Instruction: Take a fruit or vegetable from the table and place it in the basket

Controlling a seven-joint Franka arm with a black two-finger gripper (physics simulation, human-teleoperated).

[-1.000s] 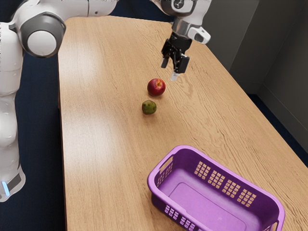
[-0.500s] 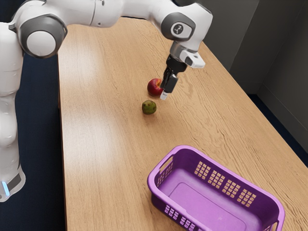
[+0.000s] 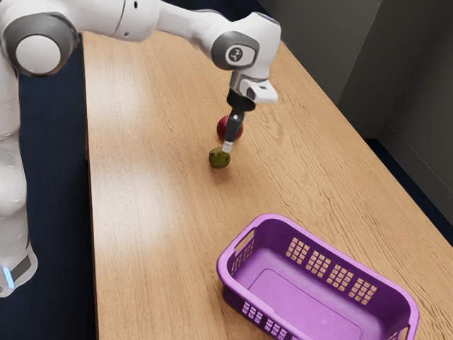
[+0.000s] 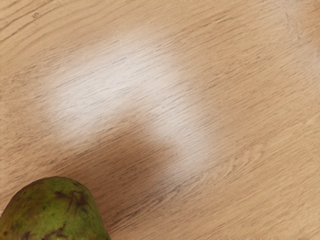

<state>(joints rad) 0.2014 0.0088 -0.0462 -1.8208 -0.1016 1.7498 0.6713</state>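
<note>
My gripper [image 3: 227,146] points down in the exterior view, its tip overlapping the upper edge of a small round green fruit [image 3: 219,159]. Whether it touches the fruit cannot be told. Behind the gripper, a red apple-like fruit [image 3: 223,129] is partly hidden. The green fruit [image 4: 52,212], mottled with dark marks, is large and close in the wrist view, cut off by the lower edge. A purple basket [image 3: 318,243] with a bare floor stands on the table, apart from both fruits.
The wooden table [image 3: 156,234] runs under everything, with a dark floor beyond its edge on the exterior view's left. Grey walls [image 3: 403,85] stand past the table on the exterior view's right.
My hand has come lower and toward the exterior view's left, from above and beyond the red fruit to the green one, turning on the way. Fruits and basket have not moved.
</note>
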